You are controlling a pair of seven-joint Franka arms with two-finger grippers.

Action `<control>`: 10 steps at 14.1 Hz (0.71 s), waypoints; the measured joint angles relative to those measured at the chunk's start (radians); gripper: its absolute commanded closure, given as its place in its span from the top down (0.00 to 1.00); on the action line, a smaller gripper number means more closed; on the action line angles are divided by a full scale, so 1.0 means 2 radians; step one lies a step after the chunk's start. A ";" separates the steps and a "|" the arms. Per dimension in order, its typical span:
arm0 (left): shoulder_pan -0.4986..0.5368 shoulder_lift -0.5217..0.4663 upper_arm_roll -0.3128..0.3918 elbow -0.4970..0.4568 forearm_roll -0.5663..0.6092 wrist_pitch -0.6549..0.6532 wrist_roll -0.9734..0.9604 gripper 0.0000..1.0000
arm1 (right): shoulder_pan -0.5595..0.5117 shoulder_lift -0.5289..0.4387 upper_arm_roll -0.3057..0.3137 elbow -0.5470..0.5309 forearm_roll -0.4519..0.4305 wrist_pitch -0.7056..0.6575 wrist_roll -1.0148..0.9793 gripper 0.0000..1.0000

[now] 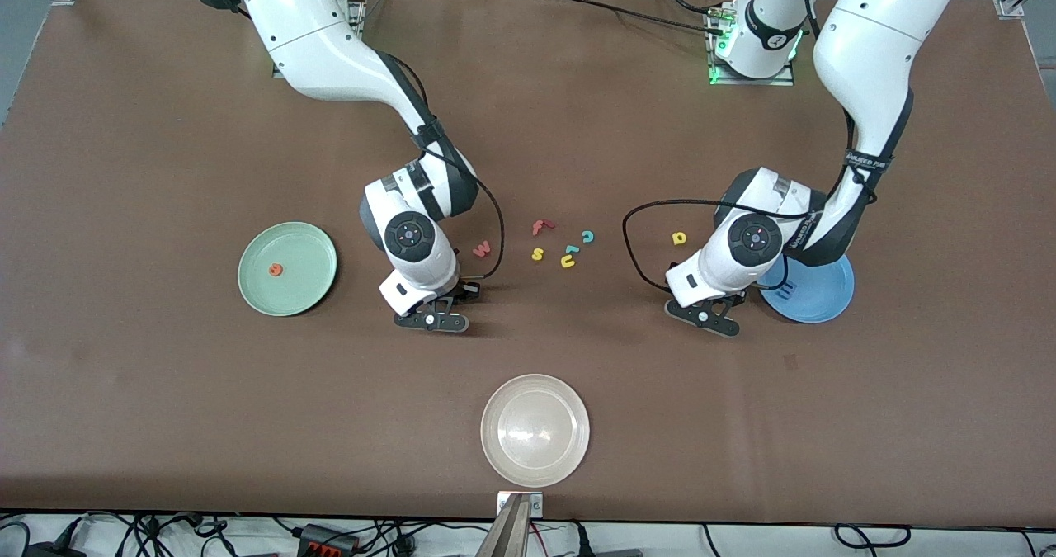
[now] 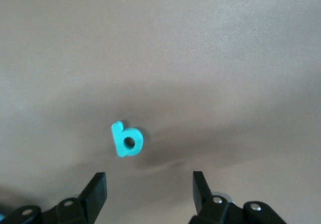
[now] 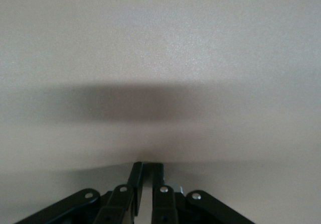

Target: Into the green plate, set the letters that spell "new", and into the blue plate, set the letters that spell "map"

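Teal a (image 2: 127, 139) on table, before left gripper's (image 2: 149, 184) parted fingers

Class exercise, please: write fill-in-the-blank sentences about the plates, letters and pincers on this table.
The green plate holds one letter, coloured ____.
The left pincer, close to a teal letter, has its fingers ____.
The right pincer has its fingers ____.
Missing words: orange; open; shut.
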 measured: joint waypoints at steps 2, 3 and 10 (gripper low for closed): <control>0.000 0.012 0.001 0.000 0.001 0.022 0.004 0.73 | 0.000 0.000 0.000 0.000 0.000 -0.003 0.000 0.11; 0.000 0.016 0.002 0.000 0.002 0.028 0.010 0.73 | 0.000 0.000 0.000 0.001 0.000 -0.003 0.000 0.11; 0.016 0.019 0.005 0.001 0.009 0.039 0.060 0.64 | 0.000 -0.001 -0.001 0.002 0.000 -0.014 0.000 0.58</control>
